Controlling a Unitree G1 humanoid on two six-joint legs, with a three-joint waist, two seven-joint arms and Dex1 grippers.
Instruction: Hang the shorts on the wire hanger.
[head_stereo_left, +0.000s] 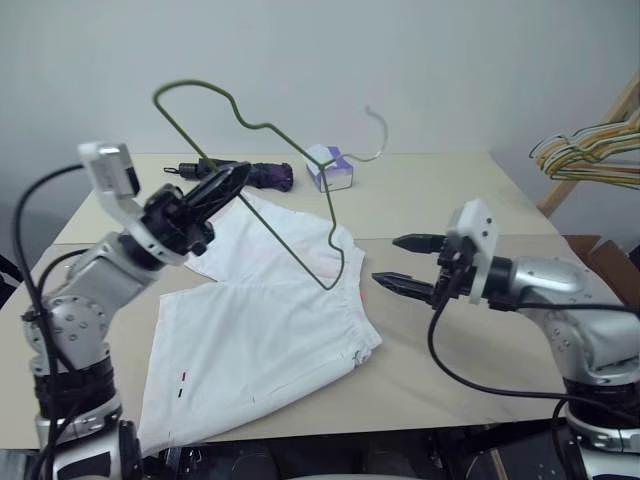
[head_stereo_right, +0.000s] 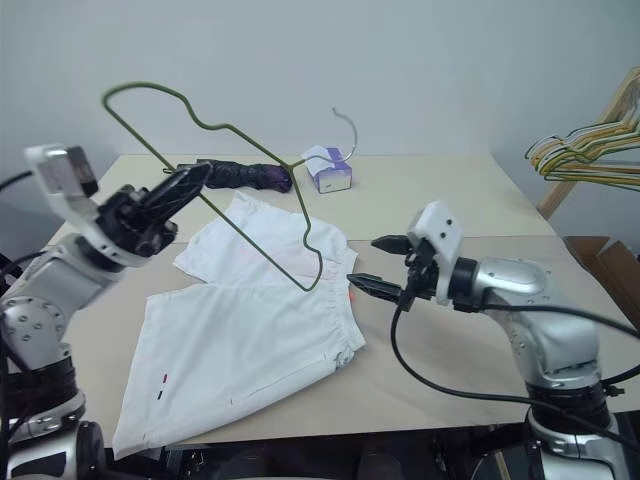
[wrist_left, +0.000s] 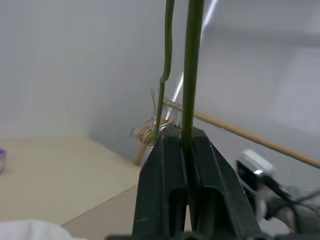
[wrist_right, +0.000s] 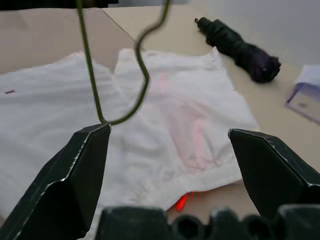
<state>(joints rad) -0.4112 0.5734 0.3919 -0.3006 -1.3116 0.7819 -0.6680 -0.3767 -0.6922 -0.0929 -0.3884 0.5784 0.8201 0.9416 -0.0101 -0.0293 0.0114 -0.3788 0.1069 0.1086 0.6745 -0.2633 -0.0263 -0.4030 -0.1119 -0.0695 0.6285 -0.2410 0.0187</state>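
Shorts (head_stereo_left: 260, 330) flat; left gripper (head_stereo_left: 225, 183) gripping wire hanger (head_stereo_left: 290, 245).

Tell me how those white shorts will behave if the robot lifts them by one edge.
The shorts lie flat and creased on the table, so they will probably droop and fold rather than hold shape. The thin cloth looks light. It may well slide along the wire hanger.

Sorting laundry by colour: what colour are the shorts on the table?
White shorts, seen best in the left eye view.
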